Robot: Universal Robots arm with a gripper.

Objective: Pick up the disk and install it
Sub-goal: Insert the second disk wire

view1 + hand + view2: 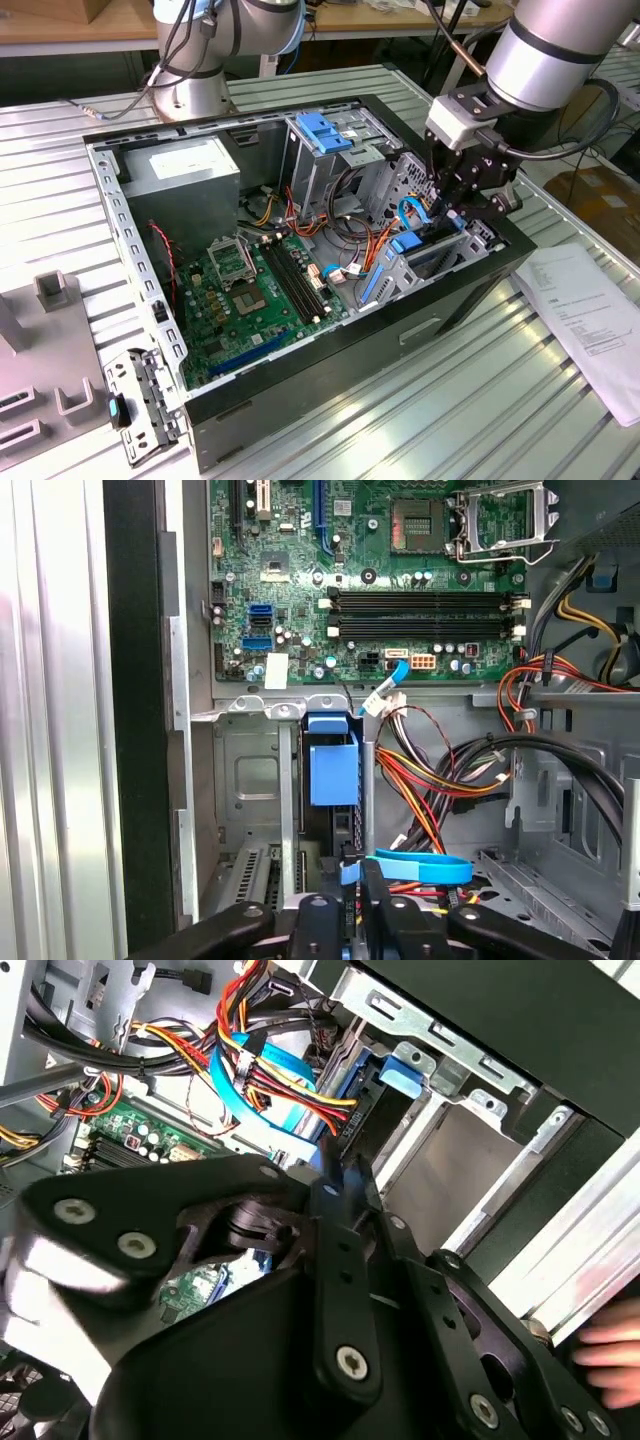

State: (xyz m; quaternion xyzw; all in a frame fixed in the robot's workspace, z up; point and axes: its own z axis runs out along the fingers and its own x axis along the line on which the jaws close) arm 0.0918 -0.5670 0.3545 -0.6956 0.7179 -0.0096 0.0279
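Inside the open black computer case [300, 390], at its four-o'clock corner, my gripper [450, 205] is closing by the blue-railed silver-grey disk [333, 770], standing edgewise and partly sunk (not fully seated) in the bay.

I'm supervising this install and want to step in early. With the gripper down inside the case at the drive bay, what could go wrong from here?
1. Cables: a blue ribbon cable and red-orange wires lie right beside the gripper; they might snag.
2. Seating: the disk stands in its narrow metal bay; a slight tilt may jam it.
3. A hand is near the case's edge, close to the arm.
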